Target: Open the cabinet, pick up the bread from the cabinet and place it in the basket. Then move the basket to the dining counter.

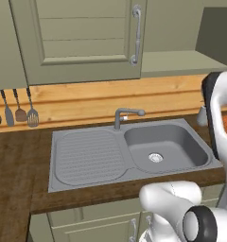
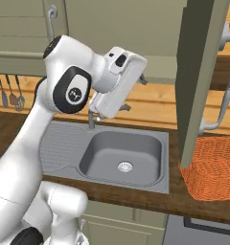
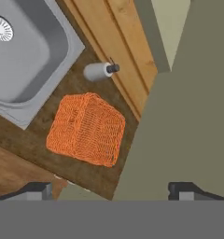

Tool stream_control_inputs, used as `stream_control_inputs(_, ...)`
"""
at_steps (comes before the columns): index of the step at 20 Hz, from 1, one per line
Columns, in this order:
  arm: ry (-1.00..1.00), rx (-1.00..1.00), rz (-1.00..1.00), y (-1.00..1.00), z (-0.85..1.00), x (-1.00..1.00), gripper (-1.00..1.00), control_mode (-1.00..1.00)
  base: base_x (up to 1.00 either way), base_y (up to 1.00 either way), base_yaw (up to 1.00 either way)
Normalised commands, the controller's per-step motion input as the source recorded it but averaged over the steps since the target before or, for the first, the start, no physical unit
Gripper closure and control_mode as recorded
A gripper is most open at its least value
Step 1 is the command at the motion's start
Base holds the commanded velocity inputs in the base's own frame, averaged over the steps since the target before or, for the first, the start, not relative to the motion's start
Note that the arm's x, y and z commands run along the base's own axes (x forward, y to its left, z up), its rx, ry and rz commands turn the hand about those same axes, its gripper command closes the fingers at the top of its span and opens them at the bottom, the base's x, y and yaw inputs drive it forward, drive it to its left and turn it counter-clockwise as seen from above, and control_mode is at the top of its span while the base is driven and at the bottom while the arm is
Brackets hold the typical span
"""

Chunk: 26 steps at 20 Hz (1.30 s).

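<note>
Beside the sink, the basket is seen on the counter apparently empty, one cabinet door swung open, the gripper spread wide, nothing held; bread not yet fetched.

- Arm rises from the lower left of the right base view, elbow bent high.
- Gripper fingers spread wide apart, nothing between them.

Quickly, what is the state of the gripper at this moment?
Gripper: open, holding nothing, to the left of the square orange woven-mesh basket.
</note>
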Motion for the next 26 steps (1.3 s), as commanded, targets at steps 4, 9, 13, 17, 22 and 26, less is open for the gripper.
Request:
stream_control_inputs(4, 0.18, 0.07, 0.09, 1.0, -0.24, -0.04, -1.0, -1.0, 0.0, 0.0, 0.0)
stream_control_inputs(9, 0.05, 0.3, -0.17, 1.0, -0.14, 0.0, -1.0, -1.0, 0.0, 0.0, 0.0)
stream_control_inputs(13, -0.03, 0.61, -0.4, 0.72, -0.45, 0.0, -1.0, -1.0, 0.0, 0.0, 0.0)
stream_control_inputs(17, -0.03, 0.84, -0.48, 0.25, -0.83, -0.14, -1.0, -1.0, 0.0, 0.0, 0.0)
stream_control_inputs(22, -0.11, 0.85, -0.38, 0.44, -0.8, -0.14, -1.0, -1.0, 0.0, 0.0, 0.0)
stream_control_inputs(26, -0.23, 0.09, -0.2, 0.94, 0.01, 0.0, -1.0, -1.0, 0.0, 0.0, 0.0)
